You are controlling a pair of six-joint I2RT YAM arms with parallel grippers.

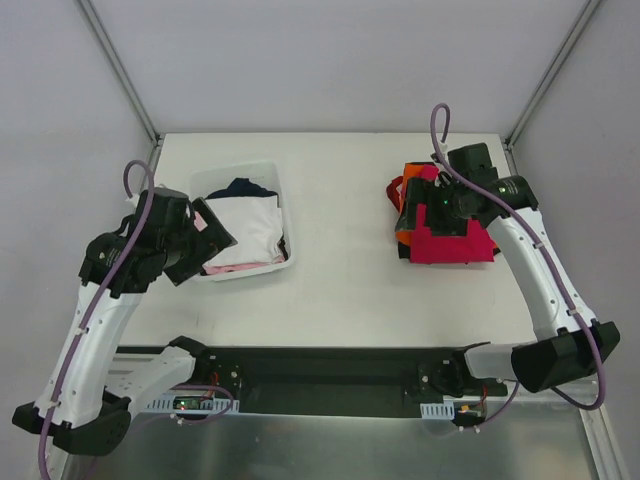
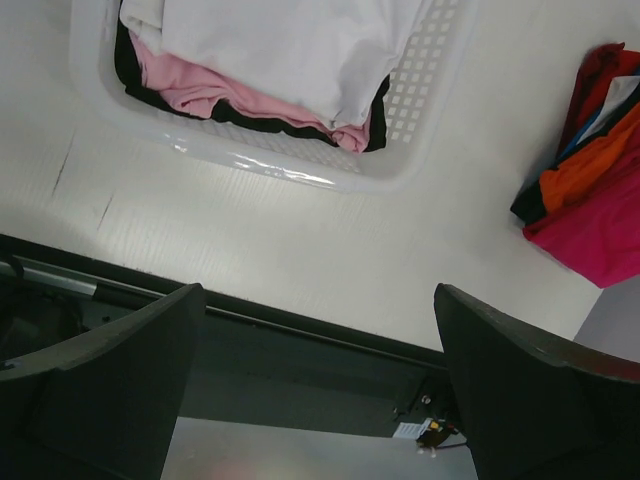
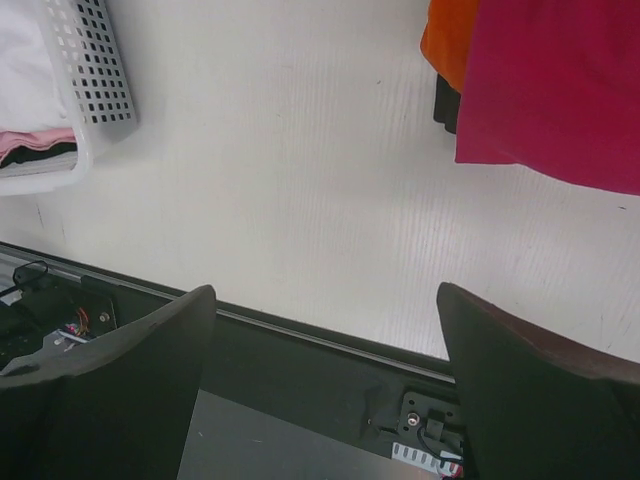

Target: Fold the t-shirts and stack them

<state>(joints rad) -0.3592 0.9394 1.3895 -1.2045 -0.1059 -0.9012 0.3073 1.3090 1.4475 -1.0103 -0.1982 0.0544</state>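
Both stand wide open: the left gripper [image 2: 318, 395] beside the basket [image 2: 262, 166] near the table's [image 1: 345, 255] left edge, the right gripper [image 3: 325, 390] over stacked t-shirts [image 1: 456, 246] near the right edge.

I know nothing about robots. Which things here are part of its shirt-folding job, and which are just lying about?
Part of the job:
- in the basket: white t-shirt, pale pink t-shirt, navy t-shirt
- in the pile on the right: magenta-red t-shirt on top, orange t-shirt under it

Just there:
- white lattice basket, holding those three shirts
- table
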